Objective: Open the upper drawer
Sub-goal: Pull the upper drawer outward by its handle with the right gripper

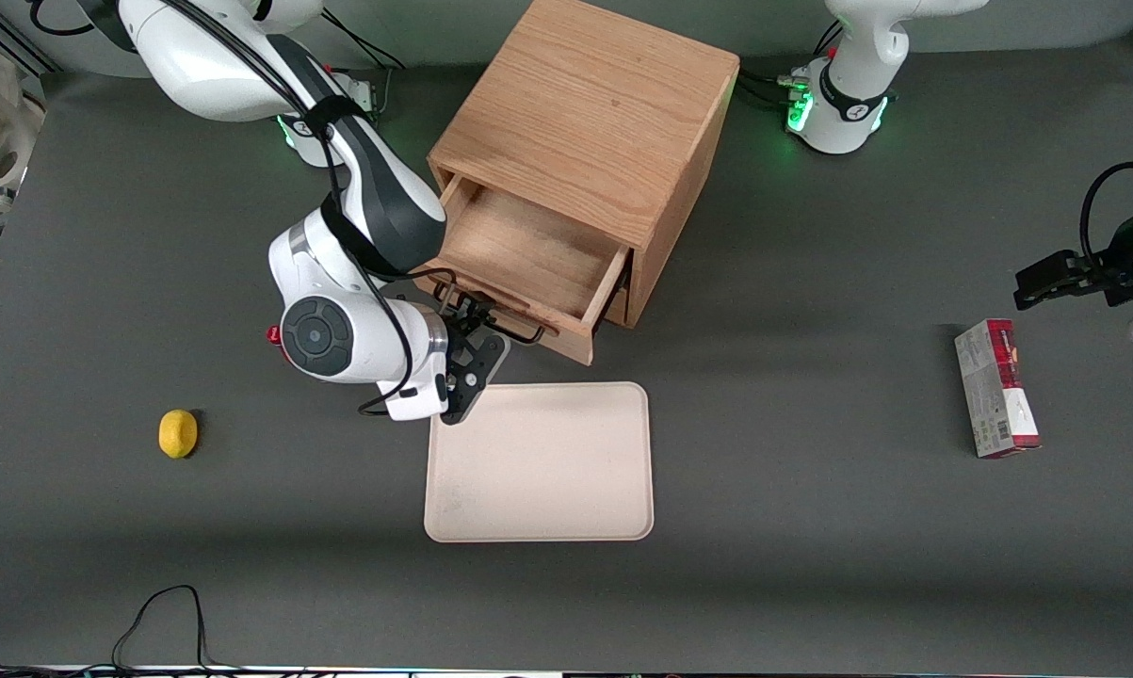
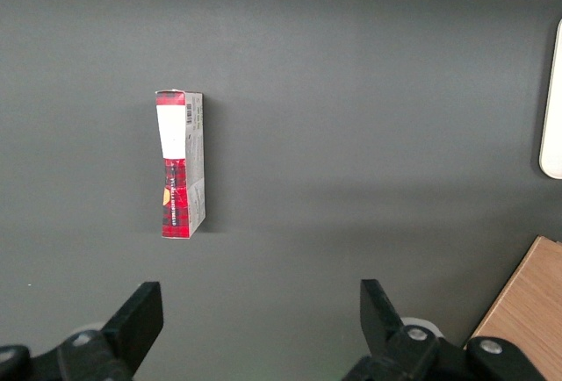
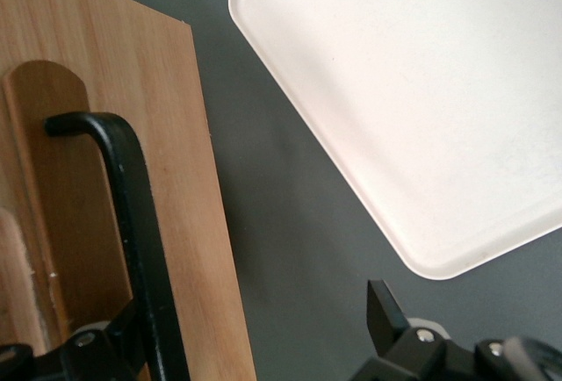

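Note:
The oak cabinet (image 1: 585, 122) stands at the middle of the table, farther from the front camera than the tray. Its upper drawer (image 1: 519, 250) is pulled out, and its shallow wood-grain tray shows with nothing in it. The black wire handle (image 1: 519, 334) is on the drawer front (image 3: 176, 135). My right gripper (image 1: 477, 320) is open at the handle's end toward the working arm. In the right wrist view the handle (image 3: 132, 197) runs close past one finger (image 3: 123, 337). The other finger (image 3: 382, 311) stands well apart over the table. The gripper (image 3: 255, 319) clamps nothing.
A cream tray (image 1: 538, 461) lies in front of the drawer, nearer the front camera, also in the wrist view (image 3: 421, 109). A lemon (image 1: 178, 433) lies toward the working arm's end. A red and grey box (image 1: 996, 388) lies toward the parked arm's end (image 2: 180, 166).

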